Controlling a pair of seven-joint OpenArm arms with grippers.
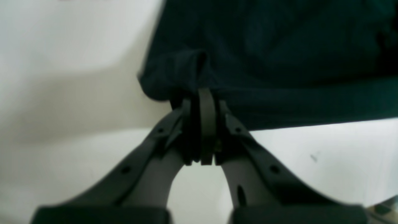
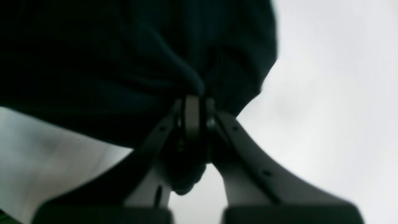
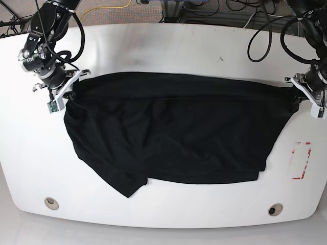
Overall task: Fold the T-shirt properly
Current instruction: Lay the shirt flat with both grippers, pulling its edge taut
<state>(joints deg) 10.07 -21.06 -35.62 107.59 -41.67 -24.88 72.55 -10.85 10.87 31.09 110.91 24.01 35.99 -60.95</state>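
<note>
Fingers first, taken from the left of the base view across to the right. The right gripper (image 3: 69,92) sits at the far left of that view with its jaws pressed fully together on a bunched corner of the T-shirt (image 3: 173,132); its own wrist view shows dark cloth (image 2: 140,62) gathered into a pinch at the right gripper's (image 2: 194,99) tips, with a small fold hanging below them.

The T-shirt hangs spread out above the middle of the white table (image 3: 153,46), its long axis running side to side between the two arms, the upper edge drawn fairly straight, the lower part rumpled and slanting (one loose flap points toward the near left).

At the far right, the left gripper (image 3: 301,94) is likewise clamped tight on the opposite upper corner; the wrist view shows the left gripper (image 1: 202,99) nipping the hem where it rolls over.

Judgement: each arm holds its own end, neither nearer the middle, so any fold would carry the held top edge toward the near side, across the short axis.
</note>
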